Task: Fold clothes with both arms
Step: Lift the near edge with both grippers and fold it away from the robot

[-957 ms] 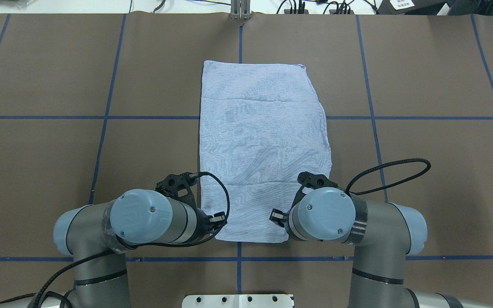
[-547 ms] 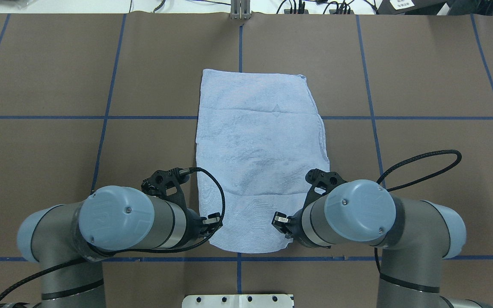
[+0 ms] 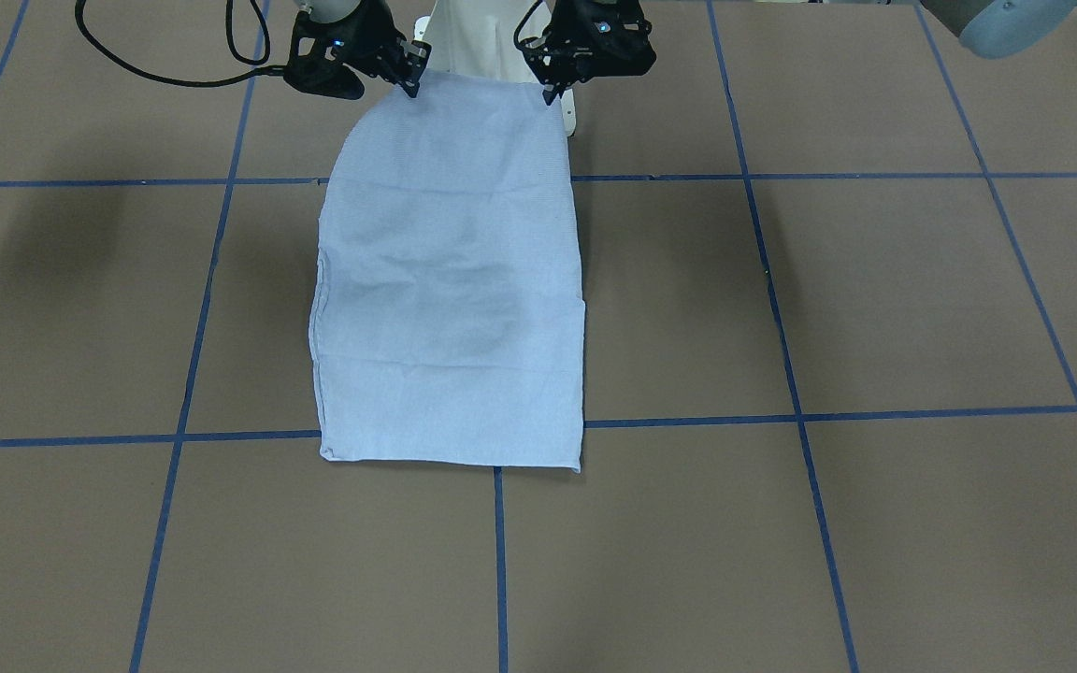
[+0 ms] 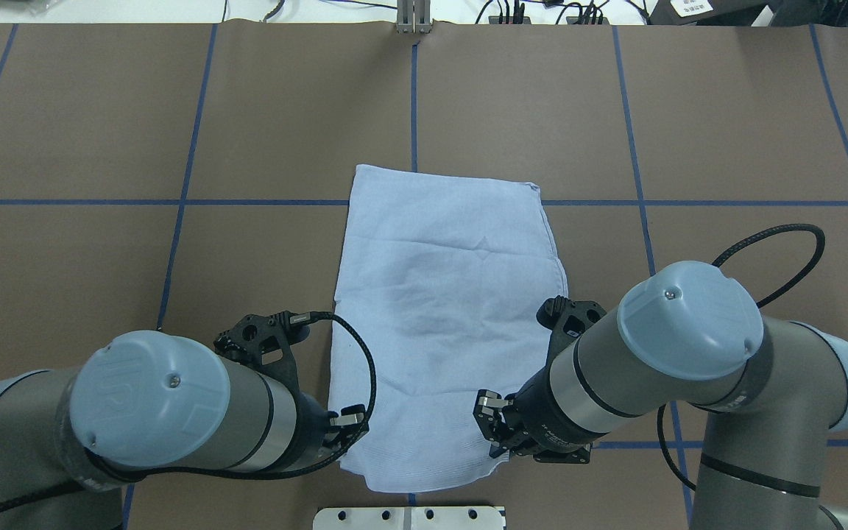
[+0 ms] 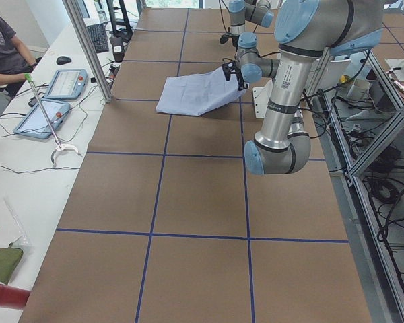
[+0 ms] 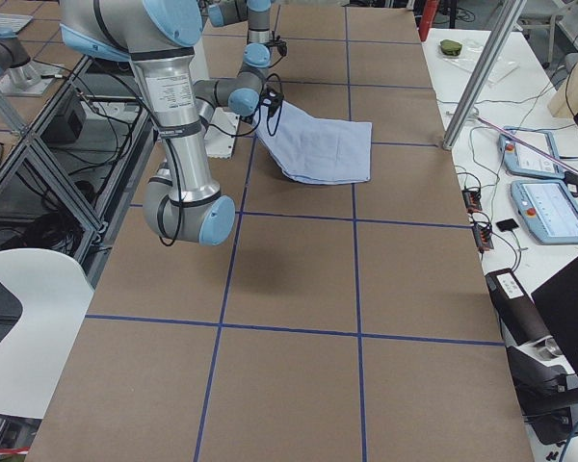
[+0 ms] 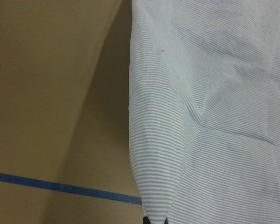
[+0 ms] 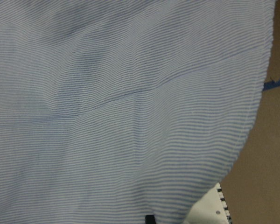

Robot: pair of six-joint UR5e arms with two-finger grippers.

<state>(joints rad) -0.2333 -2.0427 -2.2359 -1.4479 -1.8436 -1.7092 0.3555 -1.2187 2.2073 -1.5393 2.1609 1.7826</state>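
On the brown table (image 4: 726, 132) the shirt (image 4: 446, 316) lies already narrowed to a panel, its near corners raised, one pinched in the left gripper (image 4: 346, 433), one in the right gripper (image 4: 494, 428), so folding it in half seems what remains.

There's just one folded light-blue striped fabric shirt (image 4: 446, 309), two grey tubular robot arms (image 4: 152, 397) (image 4: 689, 331), two blue-edged tablets (image 5: 64, 84) (image 5: 40, 118), plus one seated person (image 5: 3, 44).

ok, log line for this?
left gripper: shut on shirt | right gripper: shut on shirt | near edge: lifted | far edge: on table
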